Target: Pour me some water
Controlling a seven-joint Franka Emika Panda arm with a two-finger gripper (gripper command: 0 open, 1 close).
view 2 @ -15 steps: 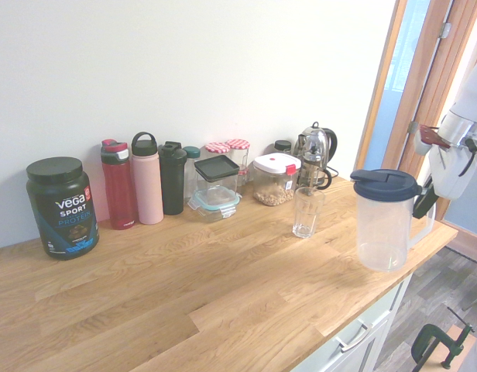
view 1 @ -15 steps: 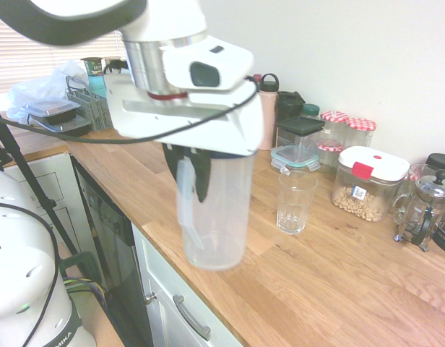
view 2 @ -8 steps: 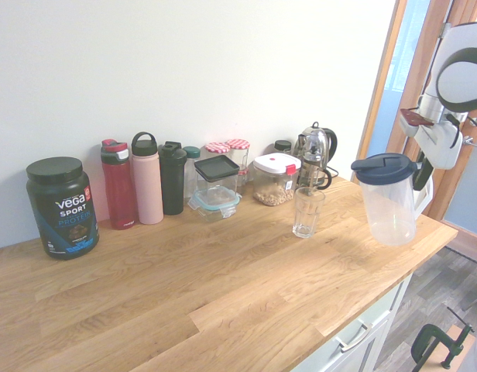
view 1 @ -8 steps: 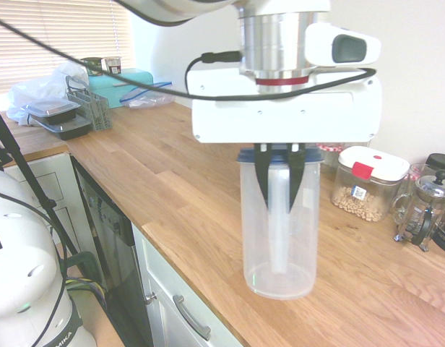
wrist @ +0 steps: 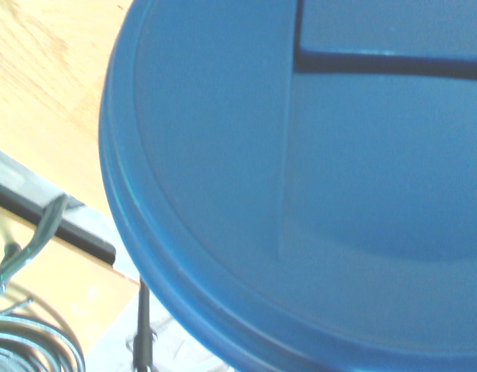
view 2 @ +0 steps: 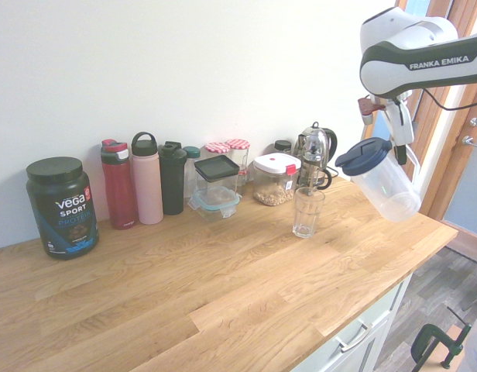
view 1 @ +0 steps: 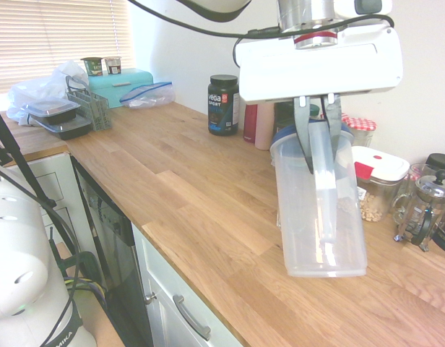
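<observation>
You have the jug (view 1: pixel 320 206) in the air, clear of the worktop (view 1: pixel 201 195) and tilted — its blue lid (view 2: pixel 362 155) leans toward the glass (view 2: pixel 307 211), its base swung up and away from it. The gripper (view 1: pixel 318 137) is pinched on the jug's handle, a dark finger (view 1: pixel 303 141) showing on each side of the pale strap in the first exterior view. The jug is clear plastic with straight walls; you can see through it to the wood behind, and no water level shows in it from either outside camera. The lid is a flat round cap with a raised rim, and in the wrist view it fills nearly everything, a plain blue disc (wrist: pixel 316 170) crossed by one dark groove. From the second exterior view the lid sits higher than the glass's rim and off to the side away from the bottles, not over the glass. The glass stands upright on the worktop, ribbed and clear, just in front of the white-lidded tub (view 2: pixel 276 180) and the cafetière (view 2: pixel 312 159). Beyond the glass from the jug stand the square black-lidded box (view 2: pixel 216 184), the black bottle (view 2: pixel 173 177), the pink bottle (view 2: pixel 146 178), the red bottle (view 2: pixel 118 184) and, last, the Vega tub (view 2: pixel 62 207).
</observation>
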